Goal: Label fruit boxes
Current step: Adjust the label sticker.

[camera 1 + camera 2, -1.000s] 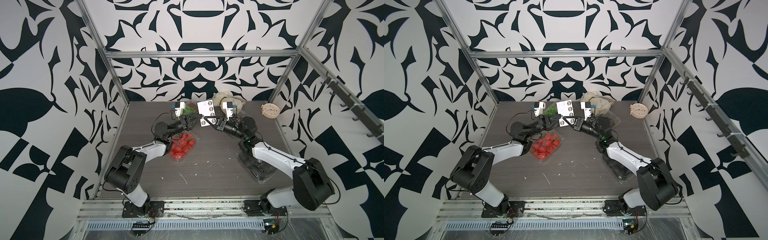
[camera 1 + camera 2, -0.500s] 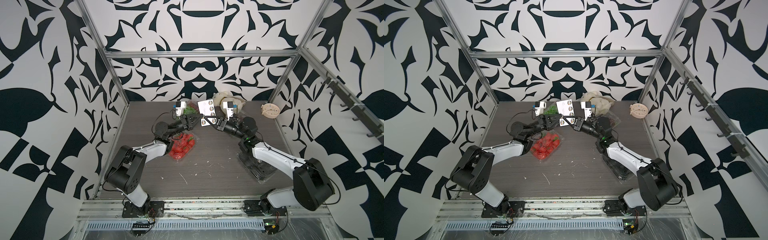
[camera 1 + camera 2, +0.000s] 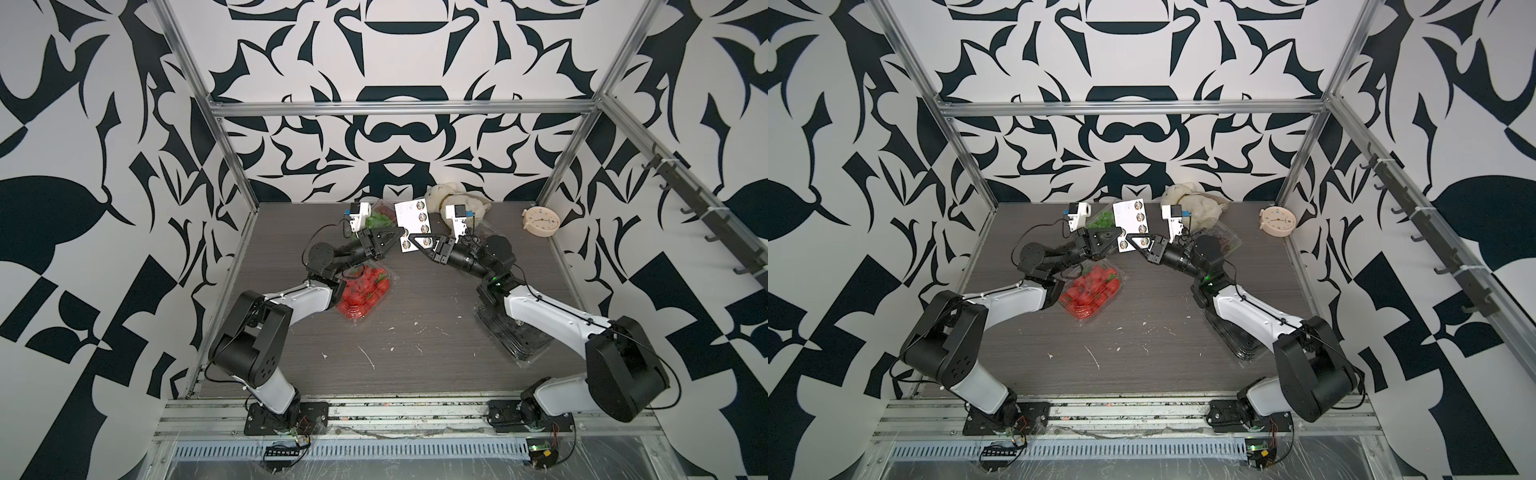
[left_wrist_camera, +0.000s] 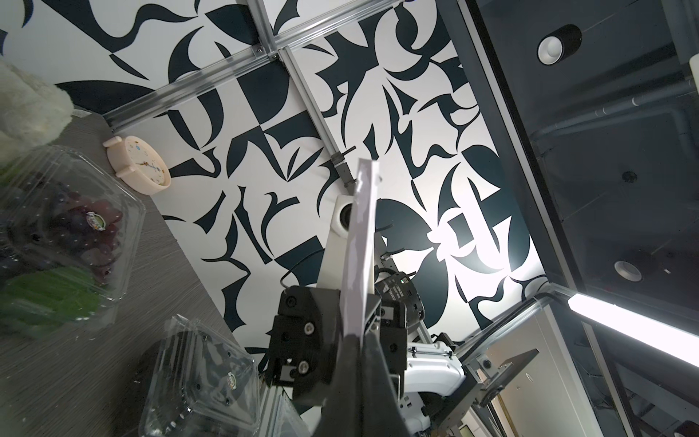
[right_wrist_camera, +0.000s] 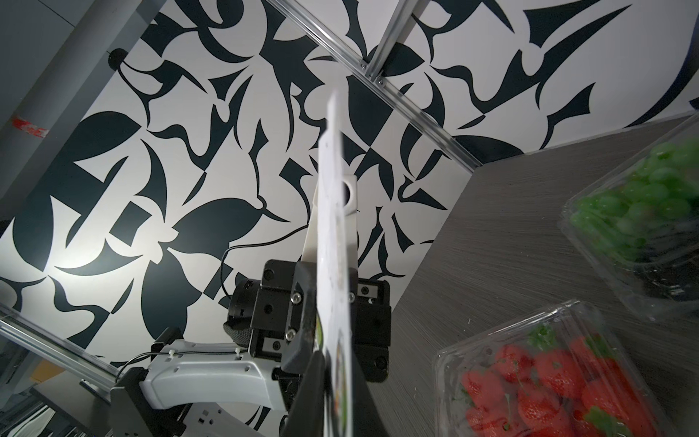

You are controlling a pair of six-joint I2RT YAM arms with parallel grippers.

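Note:
A white sticker sheet stands on edge in the air between both arms. My left gripper is shut on its lower corner. My right gripper meets it from the opposite side, jaws closed against the same lower edge. The strawberry box lies under the left arm. A green grape box sits behind it. A second grape box carries a round label. The dark avocado box, also labelled, lies under the right arm.
A cream plush toy and a beige alarm clock stand along the back wall. White paper scraps litter the front of the dark wood table. Metal frame posts mark the table's corners.

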